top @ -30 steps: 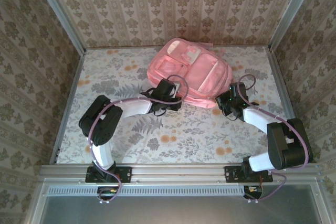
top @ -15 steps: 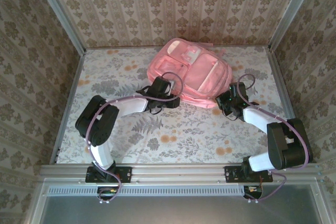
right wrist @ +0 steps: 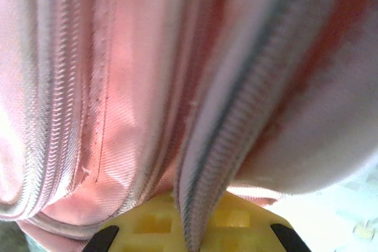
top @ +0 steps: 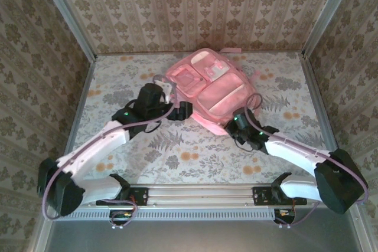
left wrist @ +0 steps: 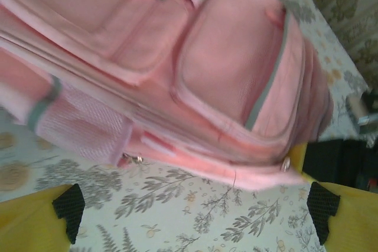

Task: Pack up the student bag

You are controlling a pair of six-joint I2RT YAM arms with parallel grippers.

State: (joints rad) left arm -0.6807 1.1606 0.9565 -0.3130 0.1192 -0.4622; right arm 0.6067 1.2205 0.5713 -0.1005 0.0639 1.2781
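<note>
The bag (top: 212, 87) lies flat on the table (top: 195, 151), toward the far middle, front pockets up and turned at a slant, its near corner pointing toward the right arm. The left gripper (top: 182, 110) sits just beside the bag's near left edge with its jaws spread wide and nothing between them. In the left wrist view the two black pads (left wrist: 69, 208) stand far apart at the bottom corners over bare table, and the bag (left wrist: 236, 75) lies just ahead of them, apart from both, its mesh side pocket (left wrist: 82, 128) at the left. The right gripper (top: 235, 123) is at the bag's near corner, closed on the fabric. In the right wrist view a fold of the bag (right wrist: 118, 87) carrying a zip (right wrist: 236, 110) runs down into the pinched jaws of the right gripper (right wrist: 189, 237), the pink cloth bulging on either side.
</note>
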